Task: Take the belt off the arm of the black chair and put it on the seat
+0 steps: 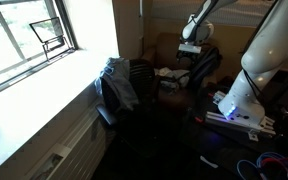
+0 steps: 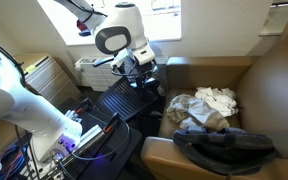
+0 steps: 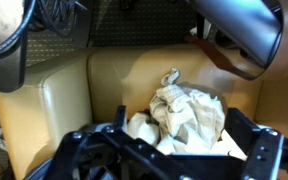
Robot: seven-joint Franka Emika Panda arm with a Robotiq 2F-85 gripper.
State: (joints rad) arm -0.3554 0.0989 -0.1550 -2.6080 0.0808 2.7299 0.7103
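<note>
The black chair (image 1: 139,75) has a ribbed dark backrest and stands by the window; it also shows in an exterior view (image 2: 119,100) below the arm. Its seat is lost in shadow. My gripper (image 1: 191,47) (image 2: 139,68) hangs above the brown armchair. In the wrist view the gripper (image 3: 169,140) is open and empty. A brown strap (image 3: 227,58), perhaps the belt, runs under a black curved bar (image 3: 246,25) at the top right, away from the fingers. No belt can be made out in either exterior view.
The wide brown armchair (image 2: 274,80) holds crumpled white cloth (image 2: 209,103) (image 3: 184,110) and a dark bag (image 2: 224,150). A grey garment (image 1: 119,85) hangs over the black chair. The window sill (image 1: 44,95) and the robot base (image 1: 239,100) stand close by.
</note>
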